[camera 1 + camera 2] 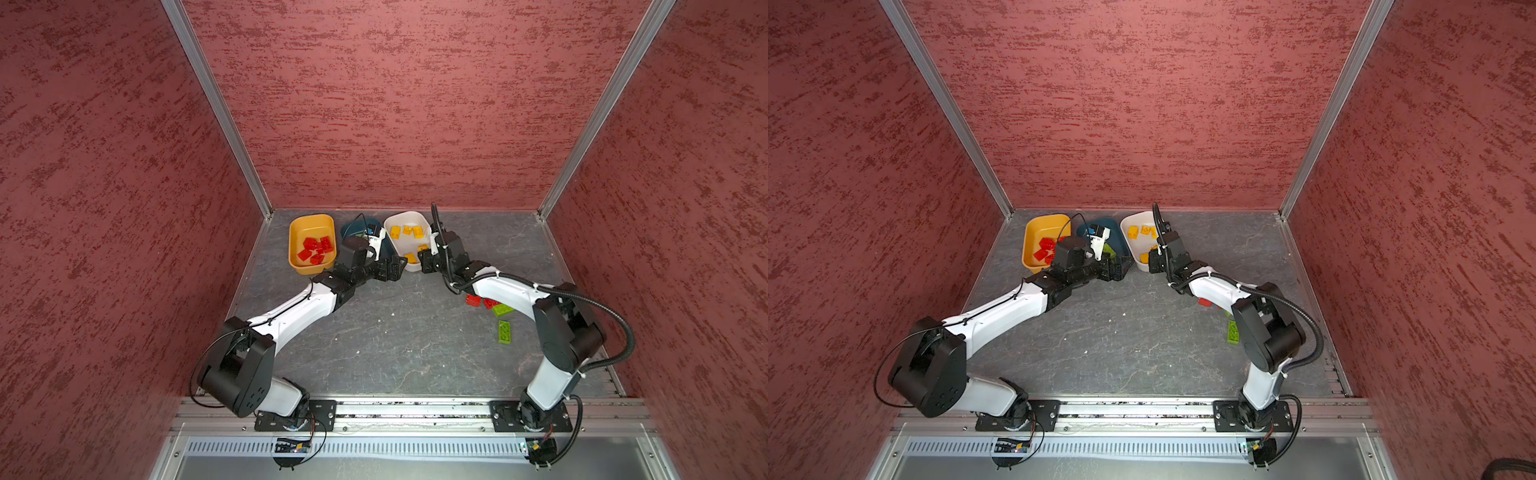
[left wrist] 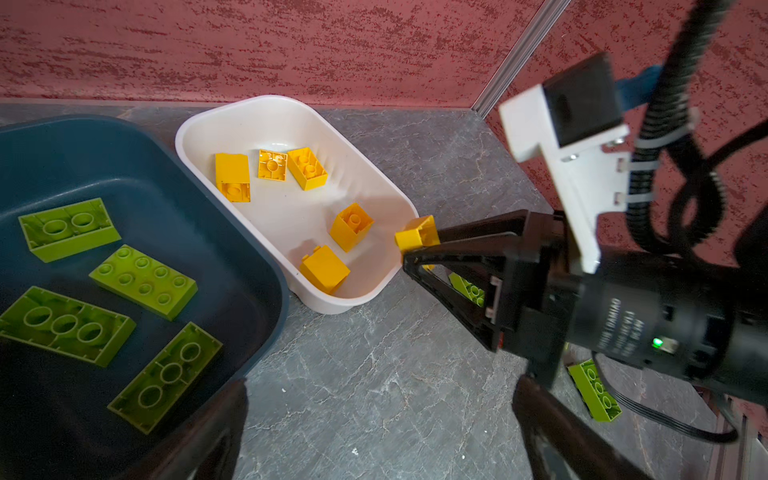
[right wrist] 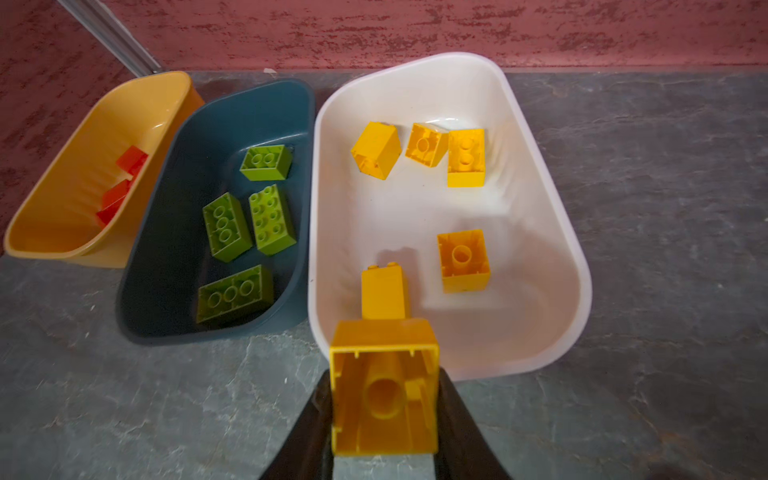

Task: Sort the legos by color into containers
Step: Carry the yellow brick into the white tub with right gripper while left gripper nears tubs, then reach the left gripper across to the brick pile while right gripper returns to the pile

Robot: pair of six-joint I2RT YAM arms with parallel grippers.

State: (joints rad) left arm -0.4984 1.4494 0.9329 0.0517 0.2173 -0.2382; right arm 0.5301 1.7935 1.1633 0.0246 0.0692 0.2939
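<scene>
Right gripper (image 2: 422,247) is pinching a yellow brick (image 3: 384,399), one finger on each side. The brick's hollow underside faces the wrist camera. It sits at the fingertips, over the near rim of the white tub (image 3: 395,216); can't tell whether brick and rim touch.

Left gripper (image 2: 382,382) has its fingers spread wide with nothing between them. It hangs over the table (image 1: 395,340) at the near end of the blue tub (image 3: 178,232), just left of the white tub. Close to the held brick.

The tubs stand in a row along the far wall: yellow tub (image 3: 83,174) left, blue middle, white right.

- White tub: five yellow bricks (image 3: 463,259), three at the far end, two nearer the gripper. The closest one lies just beyond the held brick.
- Blue tub: four green bricks (image 3: 272,218).
- Yellow tub: a cluster of red bricks (image 1: 316,247).

Loose on the table, right side, near the right arm's forearm: two red loose bricks (image 1: 473,300) and three green loose bricks (image 1: 504,331), partly hidden by the arm in a top view. Neither gripper is near them.
</scene>
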